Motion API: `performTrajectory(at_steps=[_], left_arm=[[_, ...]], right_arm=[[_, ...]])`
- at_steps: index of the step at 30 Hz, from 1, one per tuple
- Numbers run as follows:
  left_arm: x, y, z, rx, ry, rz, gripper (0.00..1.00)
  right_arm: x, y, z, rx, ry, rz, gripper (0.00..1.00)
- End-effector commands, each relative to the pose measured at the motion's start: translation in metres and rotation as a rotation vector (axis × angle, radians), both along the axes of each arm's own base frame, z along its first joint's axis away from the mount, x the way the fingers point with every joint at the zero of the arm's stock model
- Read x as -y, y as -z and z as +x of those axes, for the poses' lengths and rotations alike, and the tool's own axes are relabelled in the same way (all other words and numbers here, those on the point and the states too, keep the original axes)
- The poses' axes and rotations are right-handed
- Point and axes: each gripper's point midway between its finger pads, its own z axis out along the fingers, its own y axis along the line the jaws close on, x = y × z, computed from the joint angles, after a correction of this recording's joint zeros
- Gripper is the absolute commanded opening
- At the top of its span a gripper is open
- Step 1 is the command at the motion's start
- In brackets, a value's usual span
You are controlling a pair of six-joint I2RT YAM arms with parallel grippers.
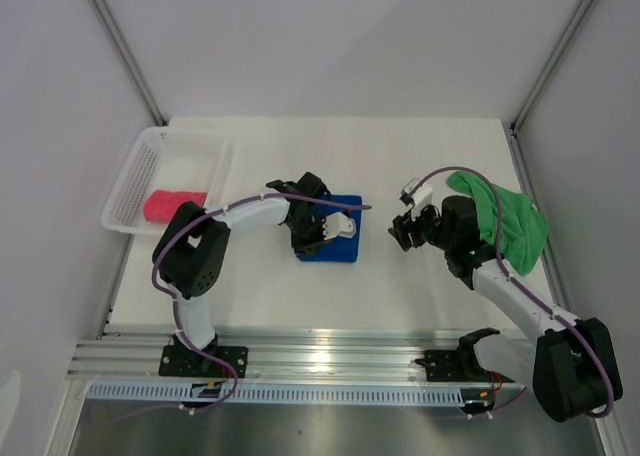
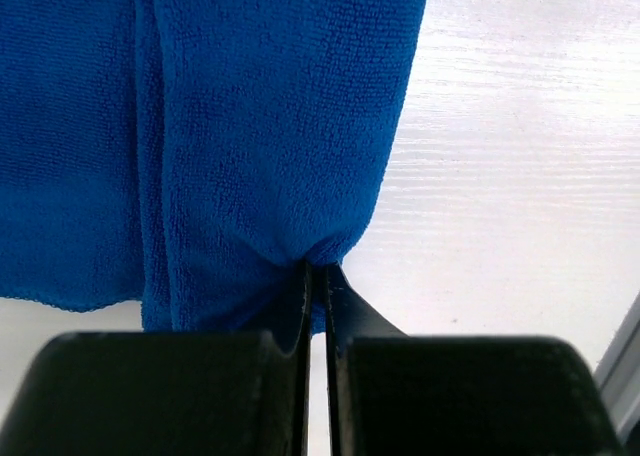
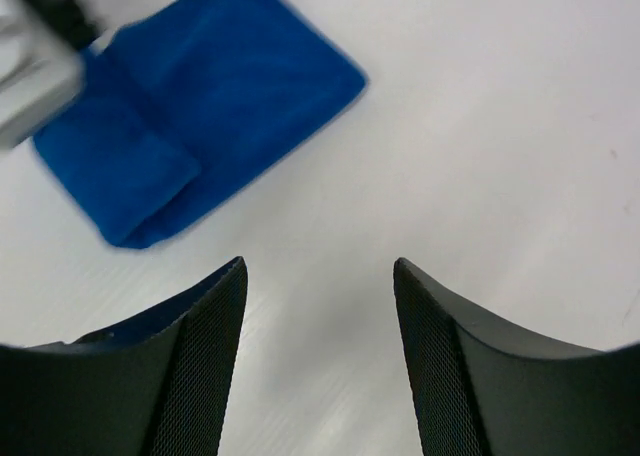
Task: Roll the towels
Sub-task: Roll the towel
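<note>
The left end effector (image 2: 320,286) pinched the royal blue microfibre towel (image 2: 260,126), probably to roll it; the right end effector (image 3: 320,351) hung wide, empty.

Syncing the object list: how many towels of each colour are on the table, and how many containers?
Pink-red microfibre towel, lying in the basket: 1
Royal blue microfibre towel: 1
Bright green microfibre towel: 1
White plastic mesh basket: 1
Total: 4
</note>
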Motion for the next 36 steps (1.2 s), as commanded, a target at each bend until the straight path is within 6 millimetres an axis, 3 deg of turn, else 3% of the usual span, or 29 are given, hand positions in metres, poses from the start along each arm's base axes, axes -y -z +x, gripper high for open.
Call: performTrajectory(at_steps=[1, 3, 6, 8, 9, 10, 16, 18, 23, 26, 34, 36], left_arm=[[0.003, -0.007, -0.004, -0.058, 0.019, -0.020, 0.01], [0.003, -0.008, 0.001, -0.057, 0.018, -0.007, 0.01], [0.003, -0.012, 0.002, -0.073, 0.015, -0.001, 0.01], [0.005, -0.017, -0.002, -0.099, 0.018, -0.016, 0.01], [0.004, -0.018, -0.002, -0.107, 0.015, -0.016, 0.01], [0.006, -0.022, 0.003, -0.099, 0.014, -0.021, 0.01], [0.006, -0.026, 0.010, -0.127, -0.005, -0.017, 0.01], [0.008, -0.027, 0.007, -0.141, -0.003, -0.022, 0.01], [0.006, -0.024, 0.004, -0.166, -0.009, -0.015, 0.01], [0.007, -0.025, 0.003, -0.180, -0.011, -0.023, 0.01], [0.007, -0.026, -0.002, -0.225, -0.017, -0.045, 0.01], [0.007, -0.026, -0.001, -0.228, -0.018, -0.048, 0.01]], right_arm=[[-0.017, 0.007, -0.045, 0.046, -0.365, -0.126, 0.63], [-0.018, 0.012, -0.066, 0.065, -0.515, -0.197, 0.63], [-0.025, 0.009, -0.062, 0.146, -0.561, -0.216, 0.63], [-0.041, 0.027, -0.074, 0.196, -0.639, -0.273, 0.66], [-0.052, 0.022, -0.068, 0.278, -0.654, -0.300, 0.66], [-0.066, 0.031, -0.072, 0.291, -0.700, -0.319, 0.67], [-0.106, 0.046, -0.059, 0.430, -0.789, -0.405, 0.68], [-0.112, 0.042, -0.056, 0.463, -0.788, -0.393, 0.69], [-0.118, 0.060, -0.056, 0.441, -0.830, -0.402, 0.69], [-0.126, 0.061, -0.052, 0.436, -0.826, -0.369, 0.70], [-0.137, 0.090, -0.045, 0.373, -0.842, -0.369, 0.67], [-0.137, 0.093, -0.042, 0.361, -0.819, -0.368, 0.63]])
